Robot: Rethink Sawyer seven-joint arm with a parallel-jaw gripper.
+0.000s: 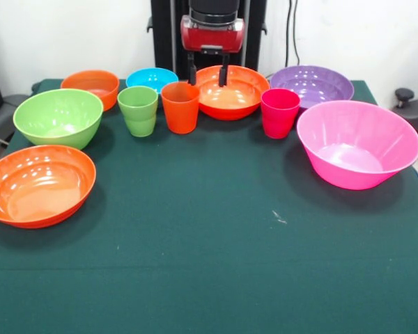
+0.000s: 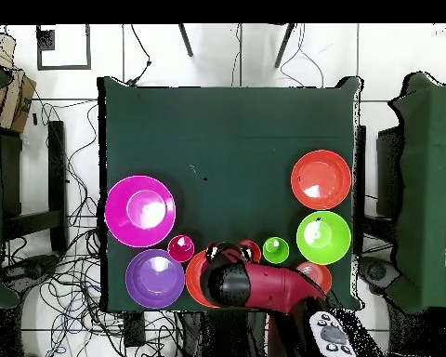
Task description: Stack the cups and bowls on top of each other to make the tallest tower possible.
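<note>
No stacking has begun: every cup and bowl stands singly and upright on the green table (image 1: 216, 278), so the step in hand is judged to be the first pick.

Nearest the front camera, one wide orange bowl (image 1: 38, 184) sits at the left and the large pink bowl (image 1: 357, 142) at the right. Behind the orange one stands the green bowl (image 1: 58, 117).

The middle row holds three cups, each apart from the next: the green cup (image 1: 138, 110), the orange cup (image 1: 180, 106) and the magenta-red cup (image 1: 279, 112).

The far row holds the small orange bowl (image 1: 91, 85), the small blue bowl (image 1: 151, 78), the second wide orange bowl (image 1: 231, 91) and the purple bowl (image 1: 311, 85).

Count: three cups, seven bowls, ten pieces in all.

The pincer (image 1: 207, 72) hangs over the near-left part of the far wide orange bowl, at the orange cup's right rim. Its two fingers (image 1: 223, 70) stand parted and hold nothing.

A sound next move is judged to call for a wide bowl as the base. The tapered cups look light and easy to tip, so the grasp should be centred on the rim or wall.
</note>
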